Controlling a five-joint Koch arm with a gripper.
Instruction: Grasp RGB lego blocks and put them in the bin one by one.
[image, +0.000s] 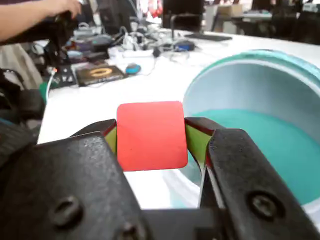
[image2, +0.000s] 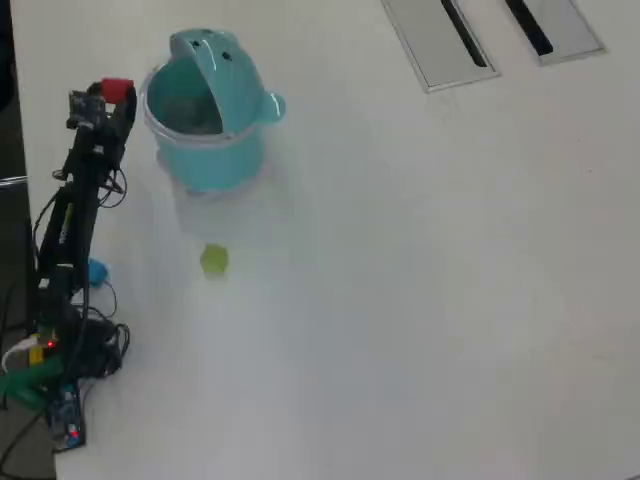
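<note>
1. The hand (image: 151, 136) was pinching the red block (image: 151, 135) between its two black fingers (image: 97, 131), one on each side of the block.
2. In the wrist view, the red block was just beside the bin (image: 260, 100), near the bin's rim and not yet over the hole.
3. In the overhead view, the red block (image2: 117, 88) sat at the tip of the arm (image2: 75, 200), just to the left of the bin (image2: 205, 130).
4. The bin was a round teal pot standing upright on the white surface (image2: 420, 300). Its lid (image2: 205, 52) was flipped open and stood at the far side of the bin.
5. The inside of the bin looked teal at the bottom, and no block showed in it in the wrist view.
6. The yellow-green block (image2: 213, 260) lay on the surface below the bin in the overhead view, apart from it.
7. The blue block (image2: 96, 270) lay close to the arm, well to the left of the yellow-green block and farther from the bin.
8. Two grey panels (image2: 440, 40) with dark slots lay far to the right of the bin.
</note>
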